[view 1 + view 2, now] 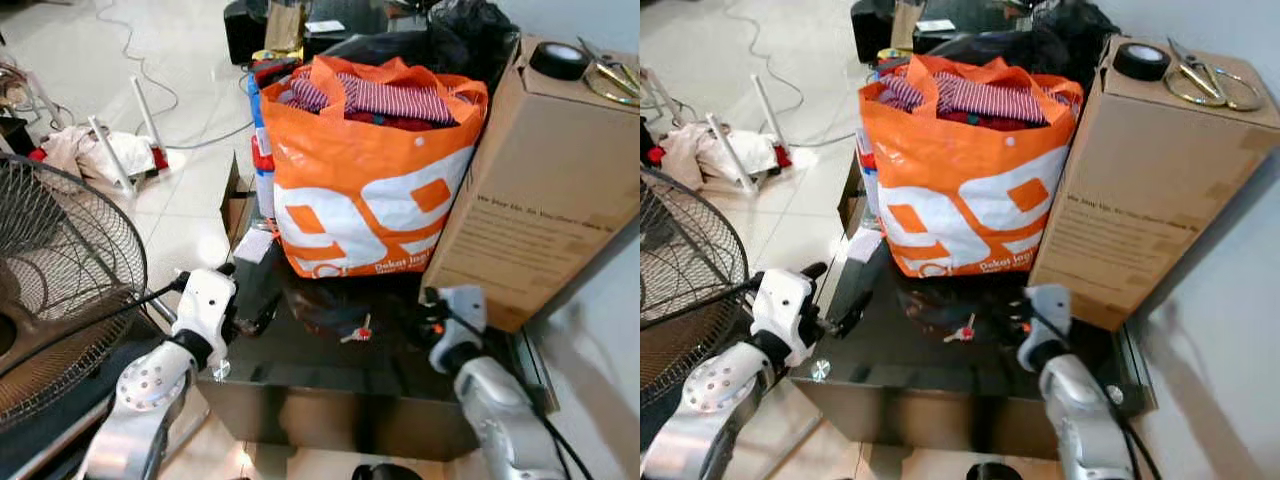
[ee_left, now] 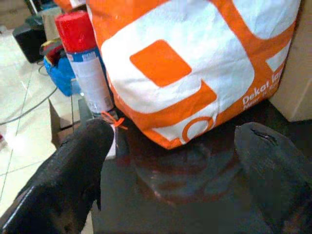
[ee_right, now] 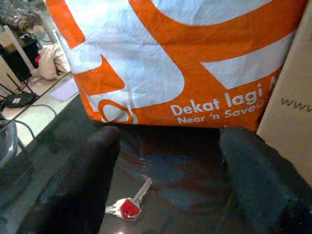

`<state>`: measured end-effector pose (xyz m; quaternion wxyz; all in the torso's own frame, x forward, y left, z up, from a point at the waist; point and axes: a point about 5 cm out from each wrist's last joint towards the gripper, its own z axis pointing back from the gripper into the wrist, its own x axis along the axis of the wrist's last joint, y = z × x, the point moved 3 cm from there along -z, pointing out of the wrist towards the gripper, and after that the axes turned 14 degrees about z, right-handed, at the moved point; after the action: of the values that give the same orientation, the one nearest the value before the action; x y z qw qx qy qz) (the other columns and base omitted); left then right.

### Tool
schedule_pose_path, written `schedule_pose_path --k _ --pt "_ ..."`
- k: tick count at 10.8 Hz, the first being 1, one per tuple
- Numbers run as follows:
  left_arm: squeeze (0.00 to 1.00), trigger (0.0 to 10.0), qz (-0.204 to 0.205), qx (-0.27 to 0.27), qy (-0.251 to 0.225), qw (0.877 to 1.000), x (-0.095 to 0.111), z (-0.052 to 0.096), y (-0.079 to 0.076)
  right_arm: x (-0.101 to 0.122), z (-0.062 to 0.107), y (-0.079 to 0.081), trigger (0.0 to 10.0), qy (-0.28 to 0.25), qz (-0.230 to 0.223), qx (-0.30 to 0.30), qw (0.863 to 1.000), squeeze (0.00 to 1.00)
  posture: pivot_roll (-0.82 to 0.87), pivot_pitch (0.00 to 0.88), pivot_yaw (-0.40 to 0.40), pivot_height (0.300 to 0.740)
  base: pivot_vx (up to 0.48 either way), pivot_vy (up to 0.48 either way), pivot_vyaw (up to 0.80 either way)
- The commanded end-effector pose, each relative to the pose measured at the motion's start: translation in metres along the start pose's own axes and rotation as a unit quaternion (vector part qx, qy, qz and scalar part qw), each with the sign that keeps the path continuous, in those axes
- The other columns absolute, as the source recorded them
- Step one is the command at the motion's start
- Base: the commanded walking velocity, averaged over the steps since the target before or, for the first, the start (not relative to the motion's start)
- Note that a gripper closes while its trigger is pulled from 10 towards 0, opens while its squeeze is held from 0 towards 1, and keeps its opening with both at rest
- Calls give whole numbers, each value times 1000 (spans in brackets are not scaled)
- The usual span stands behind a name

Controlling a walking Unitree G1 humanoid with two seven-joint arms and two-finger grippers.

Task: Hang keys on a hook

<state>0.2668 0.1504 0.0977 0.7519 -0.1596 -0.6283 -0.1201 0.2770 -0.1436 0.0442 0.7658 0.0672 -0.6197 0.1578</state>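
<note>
**Keys on bench, both claws spread**

My right claw (image 3: 168,180) spread wide, low over dark glossy bench (image 1: 940,370); keys (image 3: 127,204) with red head lie flat to its left, untouched. My left claw (image 2: 170,170) also spread, holding nothing. Behind: orange shopping bag (image 1: 370,190), spray can (image 2: 87,68), cardboard box (image 1: 1140,190).

The orange and white shopping bag (image 3: 195,63) carries white lettering on its orange lower band: "Dekat lagi" with a smaller line "Near 'n Save" beneath it, both cut off at the right by the cardboard box (image 1: 1140,190). That box has a block of dark print on its side, beginning "We", otherwise too small to read. The red-capped spray can (image 2: 90,73) shows no legible label.
</note>
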Motion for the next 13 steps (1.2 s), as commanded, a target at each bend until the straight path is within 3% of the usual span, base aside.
schedule_pose_path --k 1,4,6,9,11,13 --pt "169 10000 0 0 -11 1000 7 -4 2 8 -2 2 10000 -13 -2 6 1000 1000 -42 0 11 740 371 0 800" --pt "141 10000 -5 -10 -5 1000 6 -6 1 7 -6 1 10000 3 3 0 1000 1000 -41 0 22 740 260 0 533" --pt "141 10000 -21 -24 19 999 -2 -3 1 -6 -7 4 10000 39 49 22 998 1000 -38 0 17 740 0 0 0" --pt "145 10000 -43 -52 59 996 -11 4 5 -17 -16 21 10000 60 69 71 993 1000 -31 0 13 740 0 0 0" --pt "153 10000 -52 -72 90 992 -18 11 8 -33 -34 30 10000 100 84 80 988 1000 -21 0 13 740 0 0 0" --pt "157 10000 -57 -82 105 989 -20 20 10 -32 -53 46 10000 109 76 95 987 1000 7 0 8 740 0 0 0"
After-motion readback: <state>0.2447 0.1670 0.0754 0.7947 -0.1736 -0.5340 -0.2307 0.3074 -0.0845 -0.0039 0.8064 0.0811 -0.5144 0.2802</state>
